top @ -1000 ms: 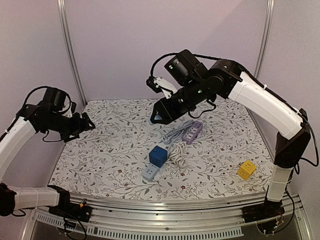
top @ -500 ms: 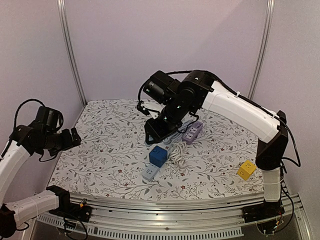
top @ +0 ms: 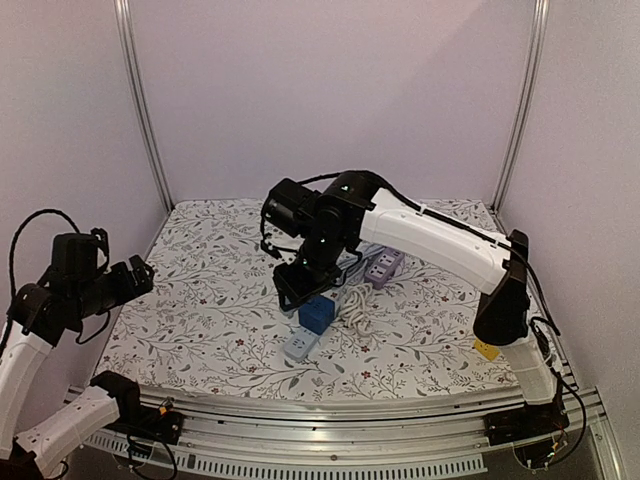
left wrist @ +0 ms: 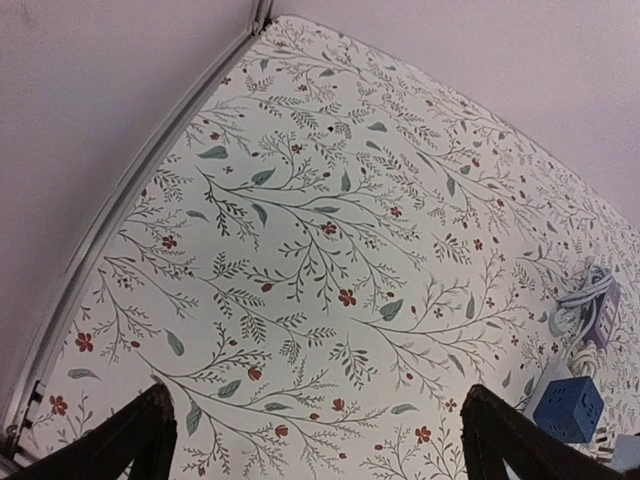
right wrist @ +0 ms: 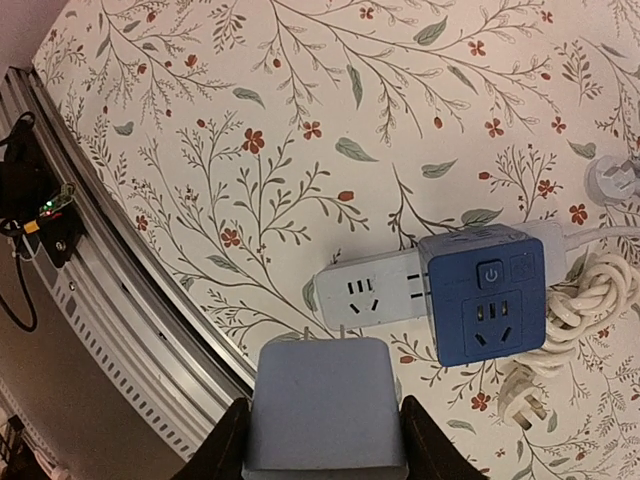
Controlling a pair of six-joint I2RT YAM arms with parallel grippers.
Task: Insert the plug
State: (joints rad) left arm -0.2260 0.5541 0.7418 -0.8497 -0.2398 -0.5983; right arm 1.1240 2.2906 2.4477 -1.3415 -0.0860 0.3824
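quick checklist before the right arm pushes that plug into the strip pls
1. Plug held by right gripper: ok, jaws closed on it.
2. Prongs facing the table: ok.
3. Grey power strip has a free socket: ok, beside the blue cube.
4. Prongs lined up with the slots: cannot tell, height unclear.
5. White cord off that socket: ok.
6. Left gripper out of the way: ok, open and empty.
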